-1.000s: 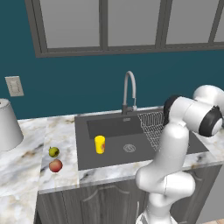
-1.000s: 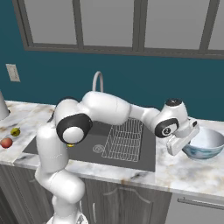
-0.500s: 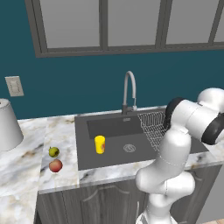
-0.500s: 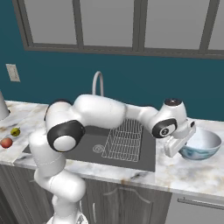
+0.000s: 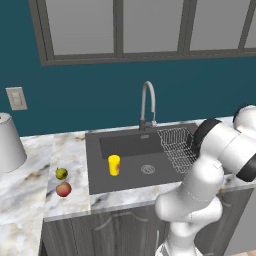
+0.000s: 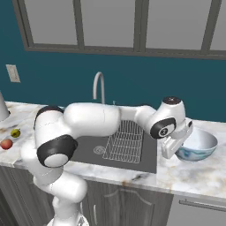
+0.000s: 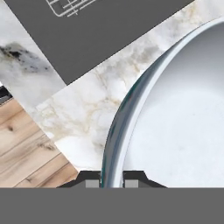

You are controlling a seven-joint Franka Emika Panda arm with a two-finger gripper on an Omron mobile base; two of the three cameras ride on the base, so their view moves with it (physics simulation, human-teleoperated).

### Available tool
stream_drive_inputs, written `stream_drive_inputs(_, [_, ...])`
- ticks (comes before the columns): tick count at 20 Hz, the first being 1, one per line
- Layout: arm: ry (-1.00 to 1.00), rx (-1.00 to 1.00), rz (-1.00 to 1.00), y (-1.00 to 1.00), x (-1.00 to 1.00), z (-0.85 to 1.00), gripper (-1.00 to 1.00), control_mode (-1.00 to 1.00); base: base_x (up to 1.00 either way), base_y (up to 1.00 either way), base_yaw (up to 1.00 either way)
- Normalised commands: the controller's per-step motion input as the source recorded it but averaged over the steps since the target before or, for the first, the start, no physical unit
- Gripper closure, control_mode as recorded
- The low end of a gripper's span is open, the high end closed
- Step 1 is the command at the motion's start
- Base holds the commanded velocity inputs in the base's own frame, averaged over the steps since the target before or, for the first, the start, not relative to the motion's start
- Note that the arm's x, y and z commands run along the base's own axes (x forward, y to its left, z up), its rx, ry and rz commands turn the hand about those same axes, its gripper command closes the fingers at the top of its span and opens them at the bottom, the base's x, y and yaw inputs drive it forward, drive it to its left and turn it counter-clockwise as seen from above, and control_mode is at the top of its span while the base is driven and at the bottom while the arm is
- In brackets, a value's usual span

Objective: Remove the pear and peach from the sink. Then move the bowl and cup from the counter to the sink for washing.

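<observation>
Two-finger gripper (image 7: 110, 181) clamped on rim of wide pale bluish-white translucent bowl (image 7: 175, 113), one finger either side of wall. Bowl on white marble counter (image 6: 194, 174) right of dark grey rectangular sink (image 5: 140, 160). Small bright yellow cup (image 5: 114, 165) upright inside sink basin. Yellow-green pear (image 5: 61, 173) and reddish-orange peach (image 5: 63, 189) side by side on counter, left of sink.

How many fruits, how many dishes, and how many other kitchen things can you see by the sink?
Fruits: 2, the pear and the peach
Dishes: 2, the cup and the bowl
Other things: 3, the faucet, the wire rack and the grey-white vessel
Total: 7
</observation>
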Motion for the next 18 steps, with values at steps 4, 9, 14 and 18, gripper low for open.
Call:
stream_drive_inputs(4, [0.0,0.0,0.09,0.25,-0.16,0.16,1.0,-1.0,0.0,0.0,0.0])
stream_drive_inputs(9, [0.0,0.0,0.09,0.23,-0.16,0.14,1.0,-1.0,0.0,0.0,0.0])
stream_drive_inputs(14, [0.0,0.0,0.13,0.31,-0.13,0.12,1.0,-1.0,0.0,0.0,0.0])
stream_drive_inputs(18, [0.0,0.0,0.15,0.31,-0.12,0.1,1.0,-1.0,0.0,0.0,0.0])
